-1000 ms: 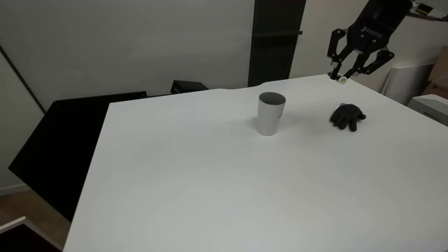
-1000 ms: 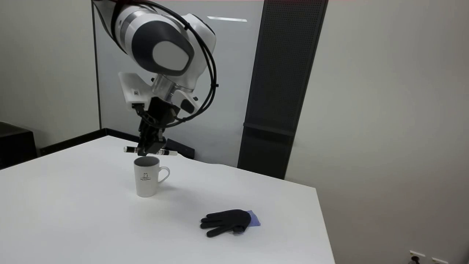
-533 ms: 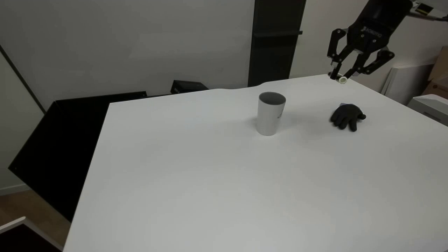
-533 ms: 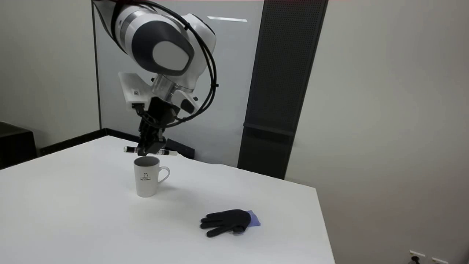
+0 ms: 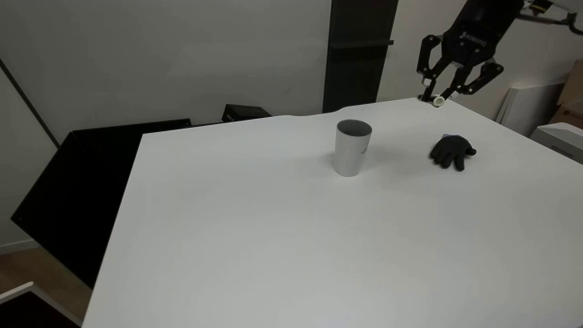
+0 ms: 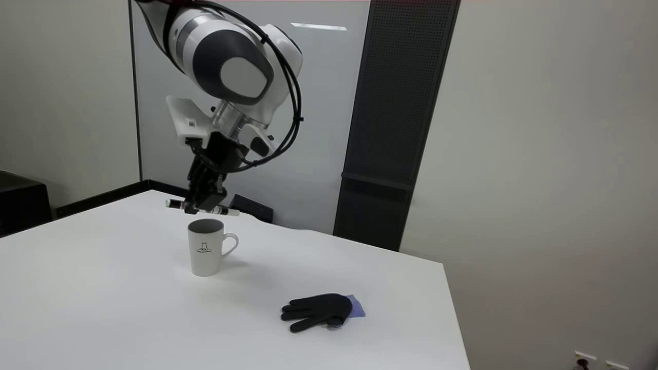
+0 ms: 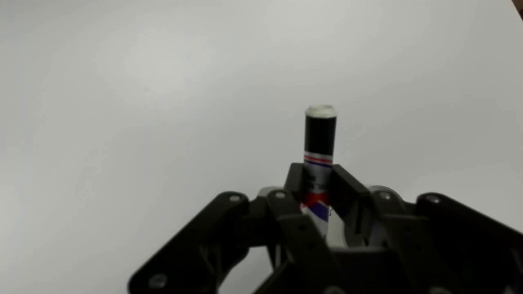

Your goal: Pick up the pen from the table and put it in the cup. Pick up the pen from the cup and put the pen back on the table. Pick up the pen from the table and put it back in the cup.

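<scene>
White pen (image 7: 318,171) clear of cup rim (image 5: 353,136)

My worktop (image 6: 128,321) is white. In both exterior views I log a white cup (image 6: 205,257) upright, apart from the far edge; black glove (image 6: 317,311) nearer the right edge, bluish piece (image 6: 356,307) at its cuff.

in an exterior view, the mug (image 6: 204,257) stands upright on the table (image 6: 128,303), and the glove (image 6: 324,309) lies on the table to its right and in front of it. in the wrist view, the marker (image 7: 320,134) sits above the table between the jaws of the gripper (image 7: 318,178), and the mug shows partly hidden beyond them.
</scene>
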